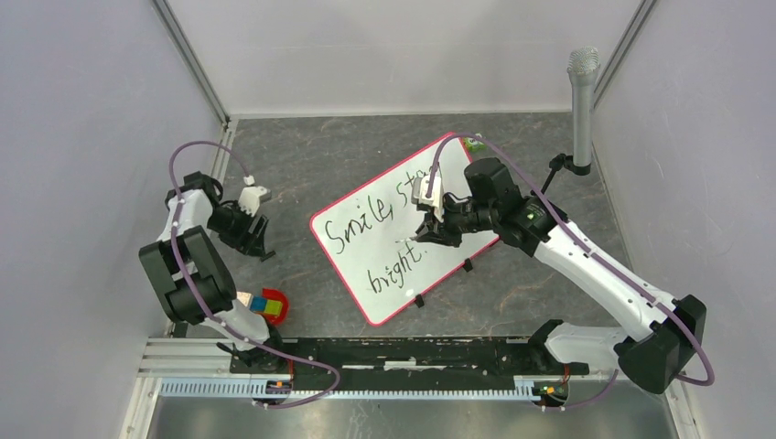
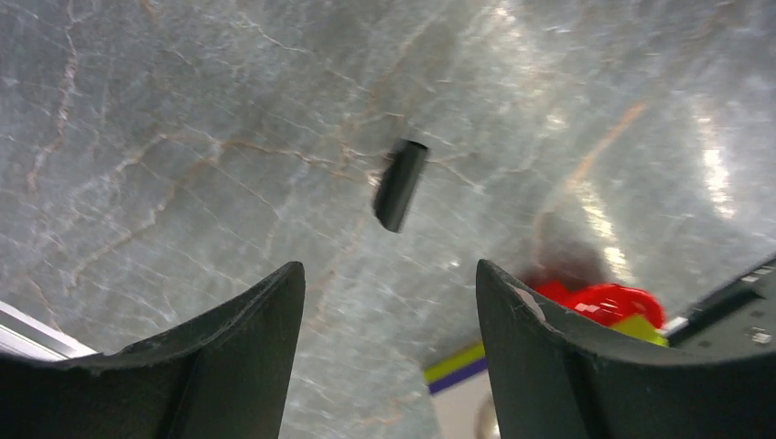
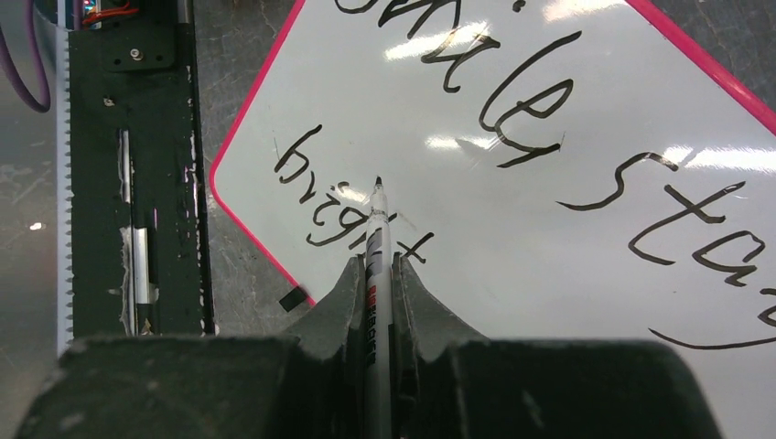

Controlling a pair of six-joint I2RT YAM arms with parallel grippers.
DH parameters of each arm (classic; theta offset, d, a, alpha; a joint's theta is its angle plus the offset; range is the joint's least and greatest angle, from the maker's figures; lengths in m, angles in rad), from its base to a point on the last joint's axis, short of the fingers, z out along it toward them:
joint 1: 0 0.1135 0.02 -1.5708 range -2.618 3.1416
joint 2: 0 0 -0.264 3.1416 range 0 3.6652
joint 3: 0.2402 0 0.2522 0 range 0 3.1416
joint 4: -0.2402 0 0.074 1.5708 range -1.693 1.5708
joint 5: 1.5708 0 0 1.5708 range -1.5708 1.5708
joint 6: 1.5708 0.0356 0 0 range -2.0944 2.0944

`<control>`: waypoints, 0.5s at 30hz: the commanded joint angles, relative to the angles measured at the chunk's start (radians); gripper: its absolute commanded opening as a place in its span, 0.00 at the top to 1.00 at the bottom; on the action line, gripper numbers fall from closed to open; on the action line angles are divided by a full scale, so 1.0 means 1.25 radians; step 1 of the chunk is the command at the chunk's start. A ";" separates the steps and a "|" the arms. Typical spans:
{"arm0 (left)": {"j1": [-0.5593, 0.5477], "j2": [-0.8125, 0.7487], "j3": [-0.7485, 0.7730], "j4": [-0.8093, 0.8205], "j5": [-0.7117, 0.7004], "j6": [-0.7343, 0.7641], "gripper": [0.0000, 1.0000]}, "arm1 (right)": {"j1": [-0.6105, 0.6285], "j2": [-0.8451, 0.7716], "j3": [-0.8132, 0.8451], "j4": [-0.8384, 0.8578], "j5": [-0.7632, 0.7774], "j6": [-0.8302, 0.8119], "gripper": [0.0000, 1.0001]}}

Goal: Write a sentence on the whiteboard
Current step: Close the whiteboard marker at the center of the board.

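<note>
The whiteboard point(image 1: 448, 261) lies tilted on the grey table, white with a thin red-pink frame point(image 3: 252, 224). The sentence point(image 1: 361, 229) on it, in black script, reads "Smile, sta…" with "bright." below; the end of the upper line is hidden behind my right arm. My right gripper point(image 1: 428, 229) point(image 3: 376, 265) hangs over the board, shut on a white marker point(image 3: 376, 238). The marker's black tip points at the word "bright" point(image 3: 352, 206); whether it touches the board I cannot tell. My left gripper point(image 1: 259, 240) point(image 2: 389, 274) is open left of the board, empty, above a small black cap point(image 2: 400, 186) lying on the table.
A red holder with coloured blocks point(image 1: 271, 306) point(image 2: 599, 302) sits near the left arm's base. A microphone on a stand point(image 1: 582, 101) rises at the back right. The black rail point(image 1: 393, 355) runs along the near edge. Grey walls close in both sides.
</note>
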 commanded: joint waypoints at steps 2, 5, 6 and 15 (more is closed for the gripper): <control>-0.012 0.051 -0.039 0.178 -0.065 0.120 0.26 | 0.002 0.001 0.041 0.013 -0.035 0.026 1.00; -0.031 0.085 -0.042 0.187 -0.091 0.125 0.27 | 0.002 -0.007 0.039 0.004 -0.031 0.020 1.00; -0.037 0.094 -0.044 0.186 -0.096 0.129 0.28 | 0.001 -0.010 0.037 0.003 -0.033 0.019 1.00; -0.131 0.124 -0.147 0.288 -0.234 0.141 0.35 | 0.002 -0.014 0.037 -0.008 -0.026 0.012 1.00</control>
